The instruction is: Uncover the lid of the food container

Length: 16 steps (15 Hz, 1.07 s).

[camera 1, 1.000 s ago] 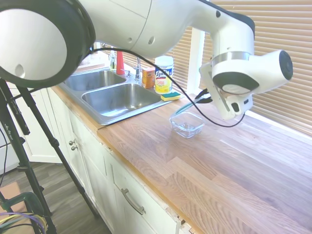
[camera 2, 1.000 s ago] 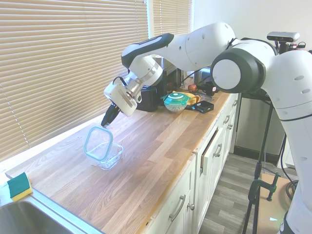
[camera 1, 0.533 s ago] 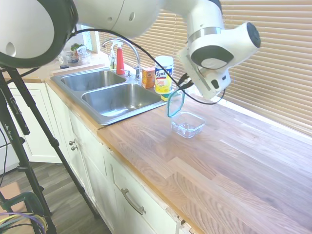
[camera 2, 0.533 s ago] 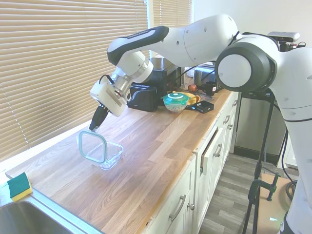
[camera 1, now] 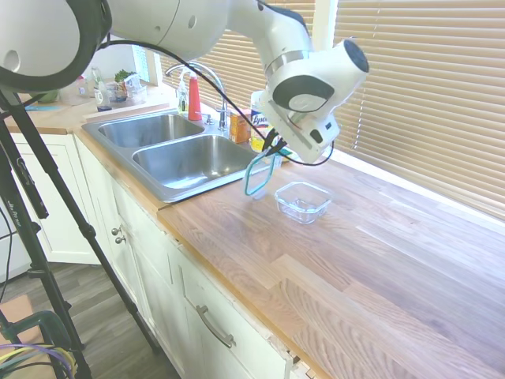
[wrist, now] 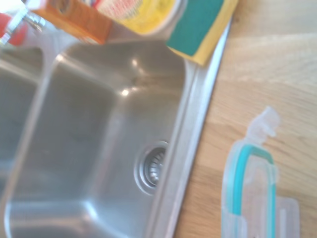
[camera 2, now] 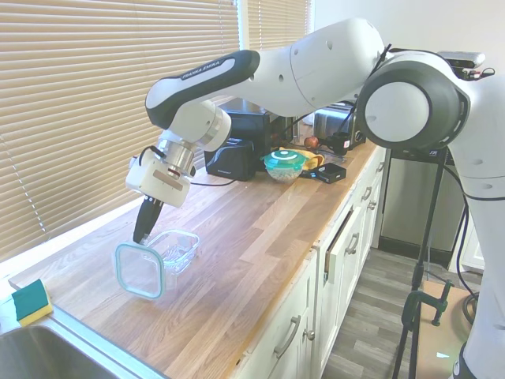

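The food container (camera 1: 303, 200) (camera 2: 175, 247) is a small clear glass dish standing uncovered on the wooden counter. Its lid (camera 1: 259, 175) (camera 2: 140, 271) (wrist: 250, 191), clear with a teal rim, hangs nearly on edge beside the dish, toward the sink, with its lower edge low over the counter. My gripper (camera 1: 272, 152) (camera 2: 143, 234) is shut on the lid's upper edge, just above and to the sink side of the dish.
A double steel sink (camera 1: 185, 156) (wrist: 99, 148) lies close beyond the lid. A yellow-green sponge (camera 2: 31, 302) (wrist: 203, 25), a wipes canister (camera 1: 260, 126) and an orange box (camera 1: 241, 125) stand at the sink's back. Appliances and bowls (camera 2: 286, 164) crowd the counter's far end.
The gripper has carried the lid off the dish, sideways toward the sink and downward, tipping it from a tilt over the dish to nearly on edge beside it.
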Available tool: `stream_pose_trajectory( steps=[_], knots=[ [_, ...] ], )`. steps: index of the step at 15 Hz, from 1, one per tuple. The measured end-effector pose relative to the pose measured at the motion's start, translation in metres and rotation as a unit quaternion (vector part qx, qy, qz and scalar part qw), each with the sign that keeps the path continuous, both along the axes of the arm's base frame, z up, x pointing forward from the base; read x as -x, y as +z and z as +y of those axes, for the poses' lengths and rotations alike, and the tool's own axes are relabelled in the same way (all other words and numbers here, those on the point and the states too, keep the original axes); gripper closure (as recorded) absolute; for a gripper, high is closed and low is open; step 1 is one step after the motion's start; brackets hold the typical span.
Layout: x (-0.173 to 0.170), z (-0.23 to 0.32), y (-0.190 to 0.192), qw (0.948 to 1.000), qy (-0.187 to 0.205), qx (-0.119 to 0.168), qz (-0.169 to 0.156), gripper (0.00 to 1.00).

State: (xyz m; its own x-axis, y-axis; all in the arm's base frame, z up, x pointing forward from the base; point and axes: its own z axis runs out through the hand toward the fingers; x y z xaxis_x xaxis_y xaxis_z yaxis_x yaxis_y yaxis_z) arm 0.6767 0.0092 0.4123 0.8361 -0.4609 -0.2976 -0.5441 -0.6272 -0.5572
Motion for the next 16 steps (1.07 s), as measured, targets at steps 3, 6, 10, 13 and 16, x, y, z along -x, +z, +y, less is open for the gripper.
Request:
stream_pose_trajectory(
  steps=[3, 6, 10, 13, 16],
  knots=[
    [0.003, 0.016, 0.014, 0.9993, 0.009, 0.028, -0.021, 1.00],
    [0.020, 0.055, 0.027, 0.9914, 0.046, 0.107, -0.058, 1.00],
    [0.060, 0.113, 0.014, 0.9622, 0.095, 0.226, -0.119, 1.00],
    [0.098, 0.135, -0.025, 0.9400, 0.134, 0.285, -0.130, 1.00],
    [0.134, 0.153, -0.067, 0.9334, 0.163, 0.300, -0.112, 1.00]
  ],
)
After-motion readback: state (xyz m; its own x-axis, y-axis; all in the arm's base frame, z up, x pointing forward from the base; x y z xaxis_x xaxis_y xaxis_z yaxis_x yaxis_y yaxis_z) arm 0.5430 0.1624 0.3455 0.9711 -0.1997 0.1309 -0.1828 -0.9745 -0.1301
